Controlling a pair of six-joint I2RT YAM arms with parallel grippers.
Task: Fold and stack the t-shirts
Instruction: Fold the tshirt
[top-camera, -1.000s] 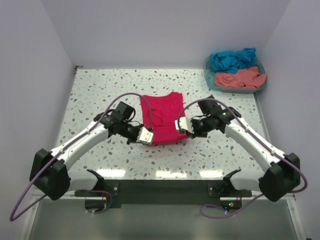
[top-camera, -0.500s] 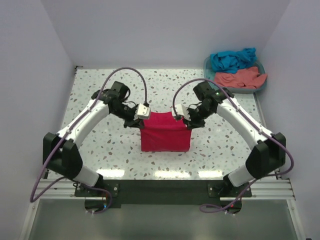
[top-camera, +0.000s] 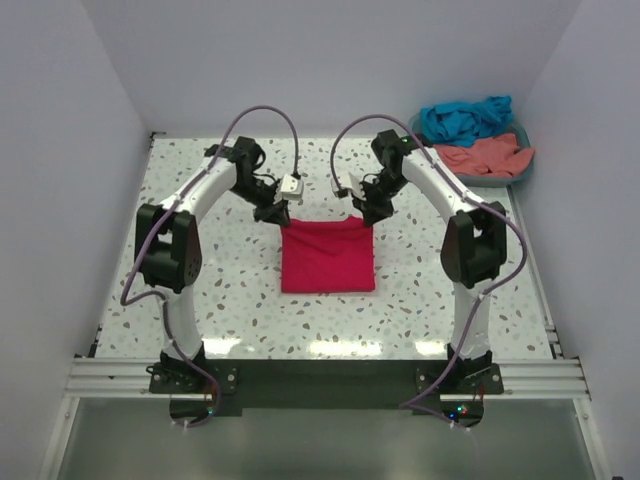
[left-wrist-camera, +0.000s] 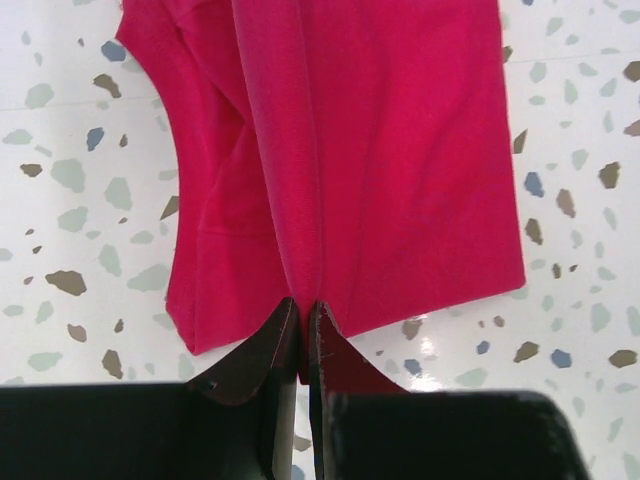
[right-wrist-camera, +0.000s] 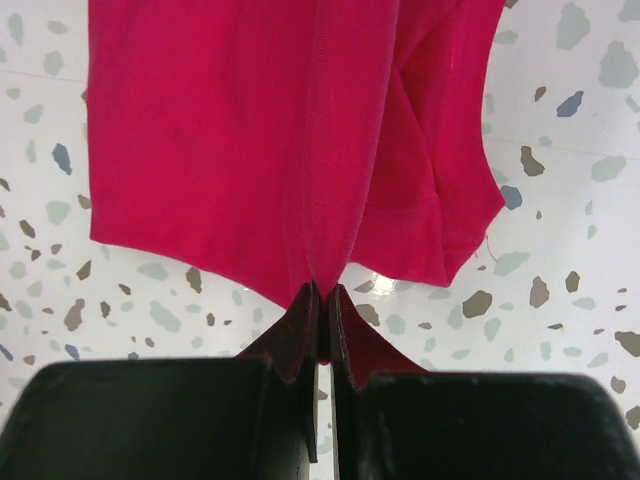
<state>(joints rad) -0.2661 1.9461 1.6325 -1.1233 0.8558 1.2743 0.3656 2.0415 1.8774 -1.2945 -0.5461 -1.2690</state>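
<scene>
Two hands, left hand (top-camera: 279, 213) and right hand (top-camera: 364, 213), have carried the near edge of the crimson-pink t-shirt (top-camera: 328, 260) over to its far side; it now lies folded in half mid-tabletop (top-camera: 420, 300). Each hand stays clamped on a far corner, so release seems next.

L arm (top-camera: 200, 190) & R arm (top-camera: 440, 190): white links, black joints, purple cables (top-camera: 262, 110); black wedge-shaped fingers (left-wrist-camera: 255, 355), maybe rubber-faced.

Bare tabletop (top-camera: 230, 290) flanks the crimson shirt (top-camera: 327, 258) — basket (top-camera: 490, 182) (far right) is out of the way.
</scene>
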